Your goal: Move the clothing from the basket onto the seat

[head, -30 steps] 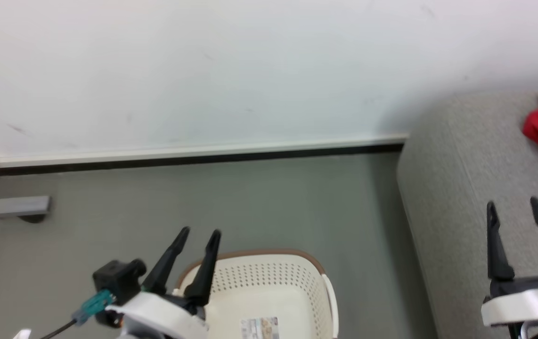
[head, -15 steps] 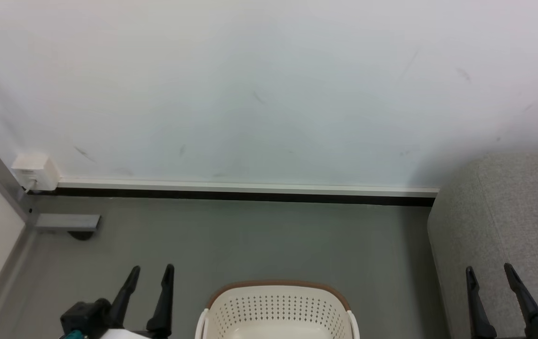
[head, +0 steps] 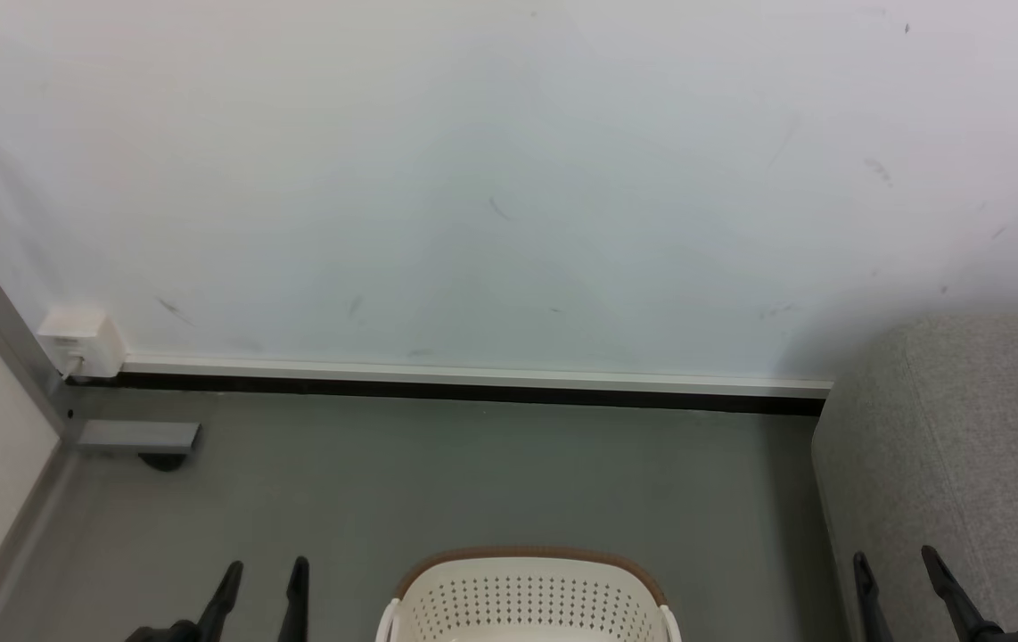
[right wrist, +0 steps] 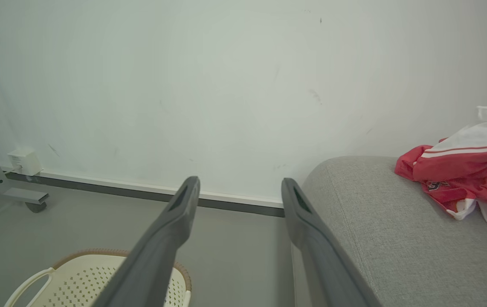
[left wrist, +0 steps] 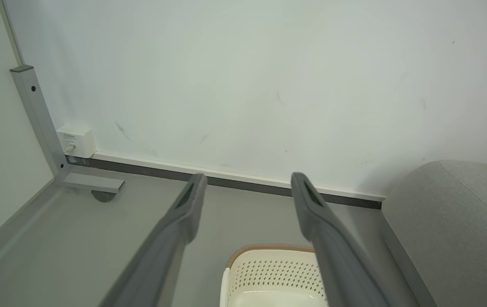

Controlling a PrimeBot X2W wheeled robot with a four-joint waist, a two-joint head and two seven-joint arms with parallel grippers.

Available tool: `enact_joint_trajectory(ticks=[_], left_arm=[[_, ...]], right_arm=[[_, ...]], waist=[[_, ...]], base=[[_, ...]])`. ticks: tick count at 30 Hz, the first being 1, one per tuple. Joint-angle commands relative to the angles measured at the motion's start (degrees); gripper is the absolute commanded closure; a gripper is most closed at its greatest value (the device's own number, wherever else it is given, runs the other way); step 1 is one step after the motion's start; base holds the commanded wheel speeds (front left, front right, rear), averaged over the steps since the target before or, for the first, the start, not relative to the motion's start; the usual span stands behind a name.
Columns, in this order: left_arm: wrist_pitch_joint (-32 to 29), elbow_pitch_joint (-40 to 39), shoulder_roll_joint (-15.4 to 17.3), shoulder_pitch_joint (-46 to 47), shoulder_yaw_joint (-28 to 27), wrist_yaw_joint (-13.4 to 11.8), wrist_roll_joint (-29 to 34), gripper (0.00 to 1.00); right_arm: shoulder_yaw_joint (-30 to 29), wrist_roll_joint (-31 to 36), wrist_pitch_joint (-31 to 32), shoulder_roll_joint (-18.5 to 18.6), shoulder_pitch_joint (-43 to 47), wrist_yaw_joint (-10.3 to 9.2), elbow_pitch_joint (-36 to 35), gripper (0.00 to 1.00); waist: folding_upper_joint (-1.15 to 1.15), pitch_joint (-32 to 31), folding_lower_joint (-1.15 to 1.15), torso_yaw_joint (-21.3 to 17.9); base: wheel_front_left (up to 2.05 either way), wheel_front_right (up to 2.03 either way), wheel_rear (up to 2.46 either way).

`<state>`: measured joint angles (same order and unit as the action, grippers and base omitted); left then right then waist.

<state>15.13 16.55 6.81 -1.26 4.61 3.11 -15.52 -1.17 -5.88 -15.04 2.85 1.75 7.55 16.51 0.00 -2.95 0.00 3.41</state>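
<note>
Soft bright red fabric clothing [right wrist: 461, 179] with white panels and striped trim lies heaped on the large light grey upholstered seat [right wrist: 397, 238], back from its rounded end and well apart from both grippers. The cream-white perforated plastic basket [head: 531, 599] with a brown rim stands on the grey floor [head: 473, 481] just beside that end. The visible part of its inside holds no red. Both claws are released: left gripper [head: 266, 593] and right gripper [head: 897, 593] have fingers spread, nothing between them. Handling, judged: garments light, limp, not slippery. They will drape and trail, so pinch a thick bunched fold atop the heap, not thin trim. Versus 1.0 s ago: head camera has tilted up, giving more white wall [head: 509, 178], less basket, only a sliver of red. The left gripper, then overlapping the basket's left rim, now sits apart to its left.
</note>
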Motion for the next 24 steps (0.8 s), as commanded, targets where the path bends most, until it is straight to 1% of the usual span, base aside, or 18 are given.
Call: enact_joint_trajectory(ticks=[1, 9, 14, 15, 18, 24], left_arm=[[0.01, 0.15, 0.02, -0.63, -0.33, 0.31, 0.43, 0.0], [0.01, -0.37, -1.7, -0.72, -3.19, 1.49, 3.44, 0.0], [0.01, -0.45, -2.53, -1.07, -3.74, 2.28, 4.41, 0.0], [-0.01, -0.13, -2.43, -0.3, -3.67, 2.27, 3.93, 1.0], [-0.26, 1.3, -2.72, -0.56, -3.7, 2.26, 3.46, 1.0], [-2.52, 1.49, -2.82, 0.63, -4.84, 2.44, -3.16, 1.0]], right_arm=[[0.03, -0.08, -0.17, 0.09, 0.9, -0.12, 0.14, 0.0], [0.69, -0.01, -0.17, 0.07, 0.9, -0.12, 0.93, 0.0], [1.34, 0.16, -0.17, 0.1, 0.93, -0.12, 1.2, 0.0], [1.25, -0.04, 0.0, -0.03, 0.34, 0.01, 1.26, 1.0], [1.08, -0.5, 0.42, -0.24, 0.64, 0.01, 2.61, 1.0], [0.16, -7.68, 2.56, -0.2, -0.52, 0.0, 2.59, 1.0]], waist=[[0.0, -0.01, 0.0, -0.01], [0.0, -0.18, 0.0, 0.22], [0.0, -0.31, 0.0, 0.4], [0.0, -0.31, 0.0, 0.39], [0.0, -0.3, 0.0, 0.38], [0.0, -0.15, 0.0, 0.2]], base=[[0.0, 0.0, 0.0], [0.0, 0.0, 0.0], [0.0, 0.0, 0.0], [0.0, 0.0, 0.0], [0.0, 0.0, 0.0], [0.0, 0.0, 0.0]])
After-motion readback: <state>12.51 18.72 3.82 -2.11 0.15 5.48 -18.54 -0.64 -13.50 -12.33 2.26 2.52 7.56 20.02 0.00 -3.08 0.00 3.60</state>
